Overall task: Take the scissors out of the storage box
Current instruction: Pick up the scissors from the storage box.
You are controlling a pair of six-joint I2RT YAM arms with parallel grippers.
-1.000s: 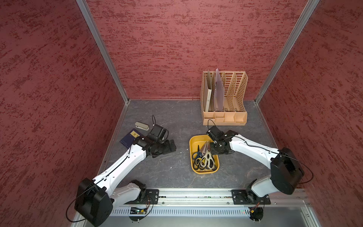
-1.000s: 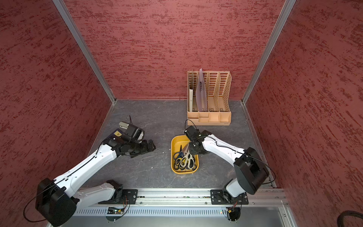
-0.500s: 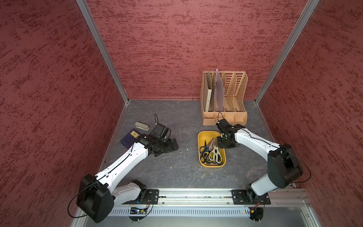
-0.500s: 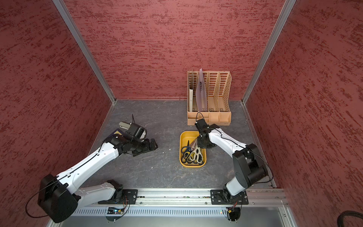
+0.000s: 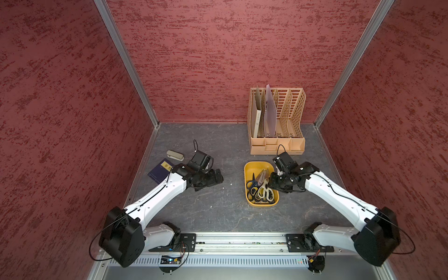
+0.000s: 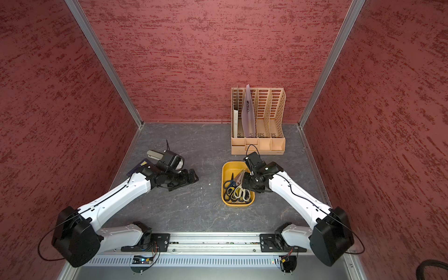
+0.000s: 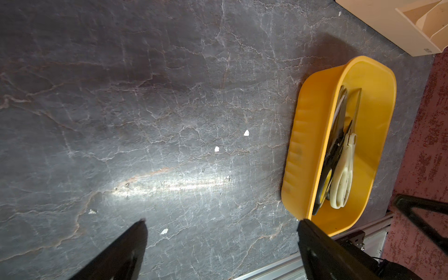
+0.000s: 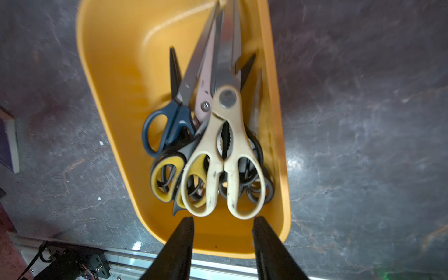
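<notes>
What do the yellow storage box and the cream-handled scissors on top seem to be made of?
Storage box: likely moulded plastic, smooth, slightly glossy; it shows soft highlights and rounded corners.
Cream-handled scissors: handles probably plastic, matt and scuffed with dark marks; blades look like grey metal.

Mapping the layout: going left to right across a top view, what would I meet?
Navy notebook → left tool → storage box with the scissors. Left out, since they overlap these: stapler, file organizer, right tool.
</notes>
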